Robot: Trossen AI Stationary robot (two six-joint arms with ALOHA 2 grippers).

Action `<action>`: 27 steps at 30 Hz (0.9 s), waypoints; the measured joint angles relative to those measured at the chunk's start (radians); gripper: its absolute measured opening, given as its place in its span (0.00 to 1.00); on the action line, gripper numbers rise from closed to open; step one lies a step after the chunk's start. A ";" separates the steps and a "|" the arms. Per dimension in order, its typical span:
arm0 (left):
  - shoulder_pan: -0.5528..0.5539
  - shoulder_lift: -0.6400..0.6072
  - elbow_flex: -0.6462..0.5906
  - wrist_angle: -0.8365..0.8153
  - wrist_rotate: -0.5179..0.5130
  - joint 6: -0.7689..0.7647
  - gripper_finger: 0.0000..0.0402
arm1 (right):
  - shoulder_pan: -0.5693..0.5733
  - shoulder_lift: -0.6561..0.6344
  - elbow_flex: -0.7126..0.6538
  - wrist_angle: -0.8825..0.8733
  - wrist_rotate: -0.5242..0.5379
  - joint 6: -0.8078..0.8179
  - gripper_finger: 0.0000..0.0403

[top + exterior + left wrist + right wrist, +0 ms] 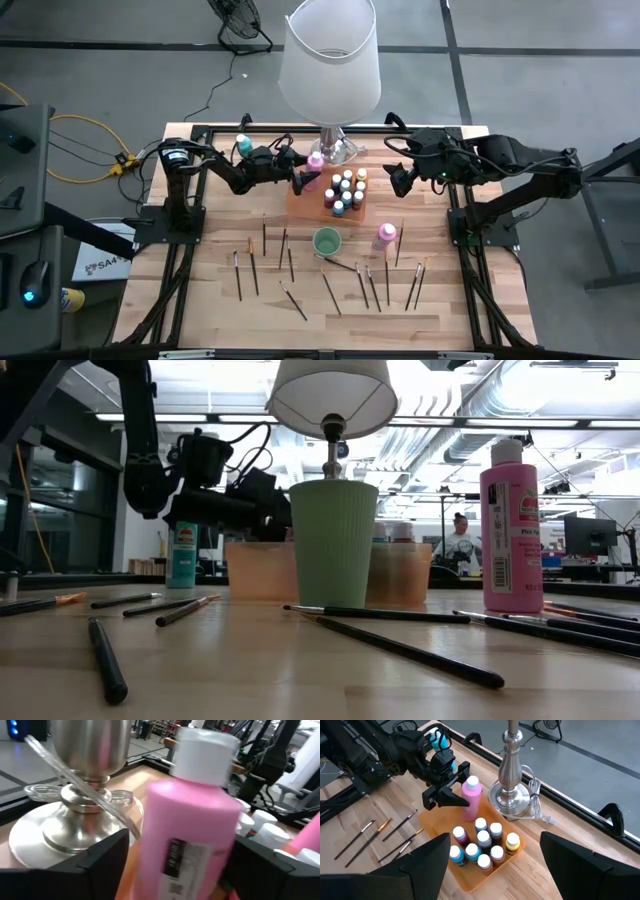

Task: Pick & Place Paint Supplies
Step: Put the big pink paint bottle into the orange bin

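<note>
Many brushes [330, 292] strewn, wooden table [200, 300], workshop behind

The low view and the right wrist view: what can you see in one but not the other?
Only the low view shows the green cup, a second pink bottle and a person far behind.

Only the right wrist view shows the small bottles from above, standing in the orange tray, and the lamp base.

Both show the left gripper, open around the pink bottle in the tray, plus brushes lying on the table.
</note>
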 joint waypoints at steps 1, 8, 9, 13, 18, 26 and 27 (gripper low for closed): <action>0.000 0.000 0.000 0.001 0.006 -0.004 0.80 | 0.000 0.000 0.000 0.000 0.000 0.000 0.75; -0.001 -0.036 -0.001 -0.025 0.029 -0.035 0.84 | 0.000 0.000 0.000 0.000 -0.008 -0.004 0.75; -0.001 -0.046 -0.001 -0.032 0.029 -0.035 0.84 | 0.000 0.000 0.000 0.000 -0.009 -0.004 0.75; -0.001 -0.085 -0.001 -0.069 0.033 -0.029 0.84 | 0.000 0.000 0.000 0.000 -0.032 -0.004 0.75; -0.001 -0.128 -0.001 -0.104 0.036 -0.021 0.84 | 0.000 0.000 0.000 0.000 -0.057 -0.004 0.75; -0.001 -0.212 0.000 -0.218 0.047 0.004 0.84 | 0.000 -0.006 0.000 -0.007 -0.070 -0.011 0.75; -0.001 -0.221 0.000 -0.229 0.050 0.006 0.84 | 0.000 -0.006 0.000 -0.008 -0.080 -0.011 0.75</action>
